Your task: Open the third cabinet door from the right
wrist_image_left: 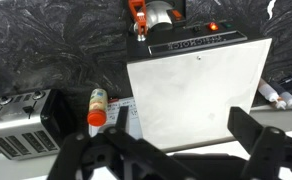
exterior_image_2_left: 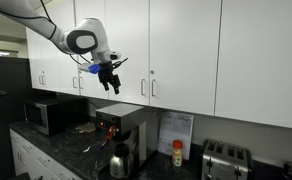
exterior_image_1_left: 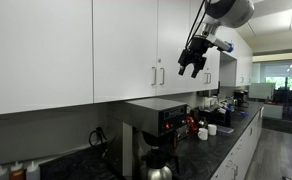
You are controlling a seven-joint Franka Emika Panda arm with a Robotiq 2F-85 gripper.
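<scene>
A row of white upper cabinet doors with slim metal handles runs along the wall in both exterior views. My gripper (exterior_image_1_left: 193, 58) (exterior_image_2_left: 108, 78) hangs open and empty in front of one door (exterior_image_2_left: 121, 45), about level with the handles. That door's handle (exterior_image_2_left: 143, 87) (exterior_image_1_left: 163, 75) is a short way to the side of the fingers, and they do not touch it. In the wrist view the two dark fingers (wrist_image_left: 171, 150) are spread wide with nothing between them, looking down at the counter.
Below the gripper stands a coffee machine (exterior_image_2_left: 121, 125) (wrist_image_left: 196, 85) with a metal pot. The dark counter also holds a toaster (exterior_image_2_left: 224, 158) (wrist_image_left: 16, 120), an orange-capped bottle (exterior_image_2_left: 177, 152) (wrist_image_left: 96, 108), a microwave (exterior_image_2_left: 48, 113) and small bottles (exterior_image_1_left: 201, 130).
</scene>
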